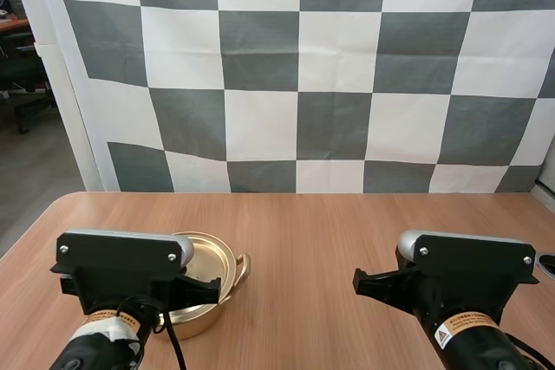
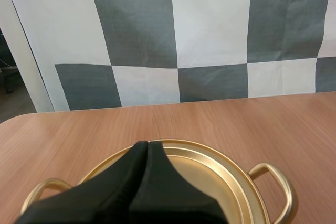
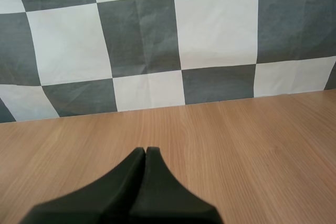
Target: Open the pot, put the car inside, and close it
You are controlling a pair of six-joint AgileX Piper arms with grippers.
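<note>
Wood surface (image 1: 312, 240). Gold pot (image 1: 221, 262) sits twd near-left corner, w/ 2 loop handles; can't tell if lid's on. L pincer (image 2: 147, 144) has fingers together, just over pot's top. R pincer (image 3: 145, 150) also has fingers together, over bare surface nr near-right corner, well apart from pot.

No word or number can be read in full anywhere. A white sticker (image 1: 111, 321) with an orange band wraps the left arm (image 1: 87, 351), just beside the pot (image 1: 212, 273) on its near left side, and its lines of small print are too fine to make out. A second sticker (image 1: 466, 327) on the right arm (image 1: 486, 354), well apart to the right of the pot, bears a yellow warning triangle next to small print that is also unreadable
</note>
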